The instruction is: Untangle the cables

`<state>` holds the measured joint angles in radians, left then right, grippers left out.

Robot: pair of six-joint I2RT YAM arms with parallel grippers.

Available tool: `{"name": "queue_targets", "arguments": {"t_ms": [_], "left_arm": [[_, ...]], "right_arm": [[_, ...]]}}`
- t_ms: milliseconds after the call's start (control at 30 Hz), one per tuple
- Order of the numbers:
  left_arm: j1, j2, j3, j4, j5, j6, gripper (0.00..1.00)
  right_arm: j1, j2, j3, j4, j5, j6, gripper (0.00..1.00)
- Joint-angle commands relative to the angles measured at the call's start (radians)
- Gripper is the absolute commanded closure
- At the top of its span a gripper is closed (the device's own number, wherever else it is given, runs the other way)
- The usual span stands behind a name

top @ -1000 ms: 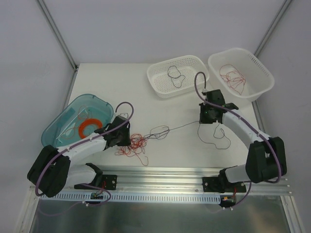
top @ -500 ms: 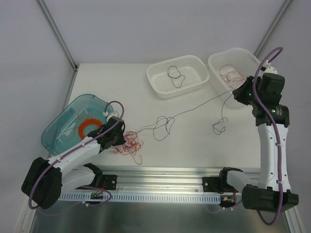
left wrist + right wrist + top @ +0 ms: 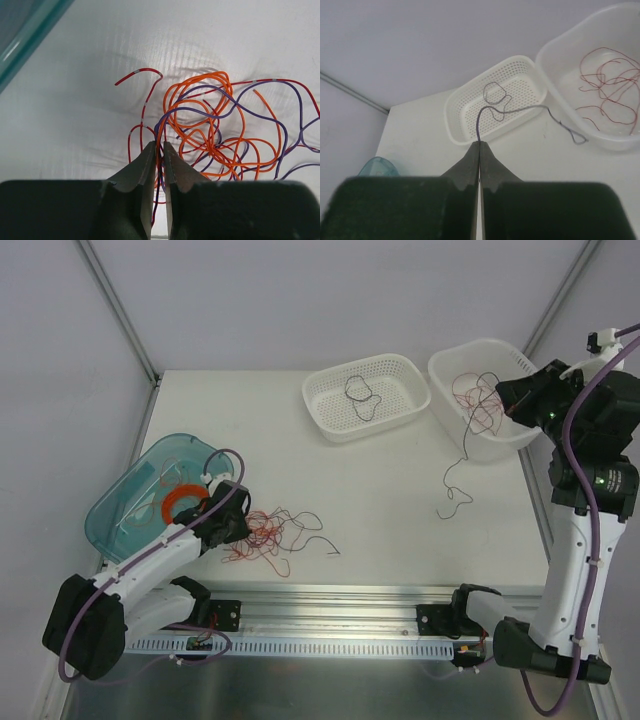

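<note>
Pinches, with the fingertips of the left gripper (image 3: pixel 157 150) all but together, a strand of the loose tangle of hair-thin red and dark cables (image 3: pixel 265 530) spread on the white tabletop (image 3: pixel 380 470) just beside the translucent teal plastic tray (image 3: pixel 115 510). Clamps, with the right gripper (image 3: pixel 480 145) held high by the solid white plastic tub (image 3: pixel 535 425), one long dark grey wire (image 3: pixel 512 109) running down across the tub's near rim to a curly end over the tabletop

From above, the left end effector (image 3: pixel 236 527) covers whatever it pinches; the cables (image 3: pixel 216 148) run off the wrist view's right edge.
</note>
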<state>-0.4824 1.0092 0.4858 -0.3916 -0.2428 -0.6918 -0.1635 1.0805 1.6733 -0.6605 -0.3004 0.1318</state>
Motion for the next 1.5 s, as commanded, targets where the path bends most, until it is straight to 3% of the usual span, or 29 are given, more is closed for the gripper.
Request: {"name": "queue_targets", "arguments": {"t_ms": [0, 133, 467, 767, 833, 967, 1100, 1267, 1467], "left_arm": [[0.007, -0.020, 0.048, -0.021, 0.028, 0.004, 0.88], [0.008, -0.011, 0.103, -0.021, 0.089, 0.058, 0.80], [0.007, -0.058, 0.186, -0.021, 0.200, 0.129, 0.64], [0.008, -0.133, 0.160, -0.020, 0.220, 0.166, 0.53], [0.008, -0.139, 0.157, -0.020, 0.229, 0.176, 0.50], [0.008, -0.158, 0.145, -0.020, 0.241, 0.187, 0.45], [0.008, -0.188, 0.139, -0.021, 0.241, 0.209, 0.40], [0.007, -0.221, 0.132, -0.020, 0.281, 0.268, 0.36], [0.008, -0.267, 0.117, -0.020, 0.326, 0.337, 0.32]], "right_arm": [[0.004, 0.006, -0.056, 0.070, -0.149, 0.063, 0.99], [0.045, -0.017, -0.261, 0.111, -0.174, 0.054, 0.99], [0.156, -0.103, -0.777, 0.133, -0.065, 0.042, 0.99], [0.237, -0.076, -1.015, 0.130, 0.035, 0.051, 0.97], [0.252, -0.038, -1.026, 0.134, 0.049, 0.048, 0.86], [0.286, 0.002, -1.021, 0.139, 0.064, 0.019, 0.46], [0.315, 0.036, -0.992, 0.141, 0.079, -0.020, 0.23], [0.357, 0.136, -0.926, 0.118, 0.144, -0.064, 0.09], [0.418, 0.251, -0.894, 0.110, 0.193, -0.051, 0.06]]}}
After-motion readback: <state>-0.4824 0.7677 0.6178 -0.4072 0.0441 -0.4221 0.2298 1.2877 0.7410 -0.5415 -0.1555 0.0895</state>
